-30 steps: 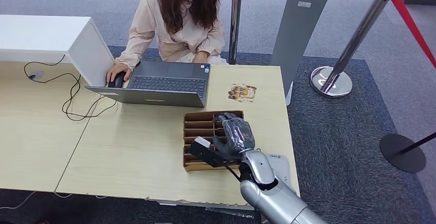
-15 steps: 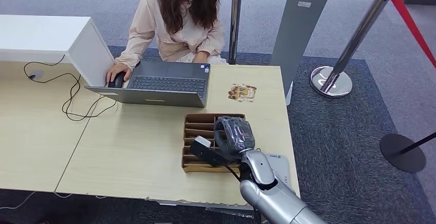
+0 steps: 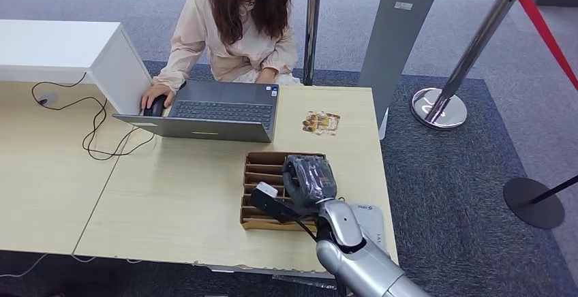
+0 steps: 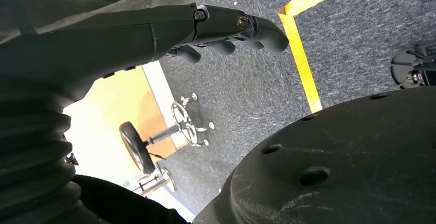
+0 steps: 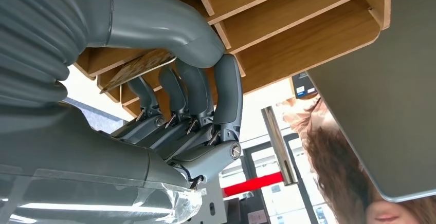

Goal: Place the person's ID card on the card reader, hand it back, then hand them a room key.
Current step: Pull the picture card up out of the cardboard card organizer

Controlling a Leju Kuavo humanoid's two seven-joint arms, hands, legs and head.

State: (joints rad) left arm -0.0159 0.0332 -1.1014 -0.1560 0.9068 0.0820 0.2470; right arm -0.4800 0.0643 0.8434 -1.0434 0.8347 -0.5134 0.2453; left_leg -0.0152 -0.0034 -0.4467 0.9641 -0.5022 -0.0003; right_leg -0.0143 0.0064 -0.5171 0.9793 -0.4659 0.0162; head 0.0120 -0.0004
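Observation:
My right hand hovers over the slotted cardboard box on the table, fingers curled in. In the right wrist view, the thumb and fingers pinch a patterned room key card at the box's wooden slots. A second patterned card lies on the table beyond the box, close to the person. The pale card reader sits at the table's near right corner, partly behind my forearm. My left hand hangs over the carpet, holding nothing.
An open laptop stands between the box and the seated person, whose hand rests on a mouse. A black cable trails over the left of the table. Stanchions with red belts stand on the right.
My right hand's fingers have curled in from spread. The box under the hand has shifted slightly toward me.

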